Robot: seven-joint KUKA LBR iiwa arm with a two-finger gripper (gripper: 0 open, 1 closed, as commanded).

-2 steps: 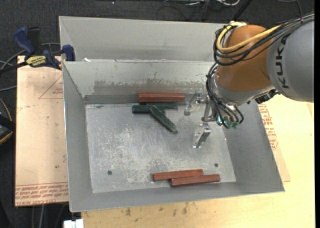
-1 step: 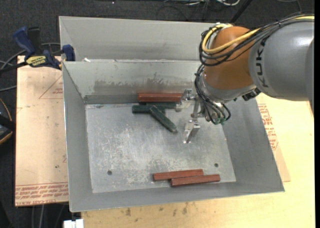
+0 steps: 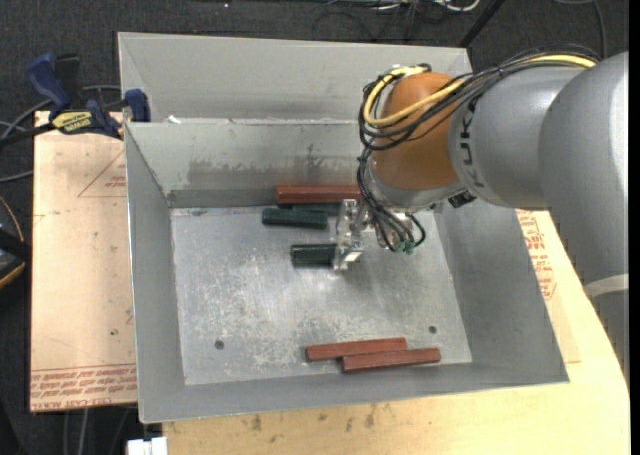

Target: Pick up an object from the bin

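Upper green block (image 3: 295,215): dark, flat, near the bin's (image 3: 150,273) back wall.
Lower green block (image 3: 312,255): centre of the frame, its right end at the jaws.
Jaws: low over that end; released or clenched, cannot tell.
Red-brown bars (image 3: 372,353): a pair, lower right.

Even overhead light, soft shadows

Nothing fancy here: a scuffed grey metal bin (image 3: 230,313) is used as the carrier. A reddish-brown bar (image 3: 315,194) is laid flat along the foot of the far wall, and a dark green block (image 3: 295,216) is set just in front of it. A second green block (image 3: 312,255) is found near the middle of the floor. By the front wall, a left brown bar (image 3: 357,348) and a right brown bar (image 3: 390,359) are parked touching, side by side.
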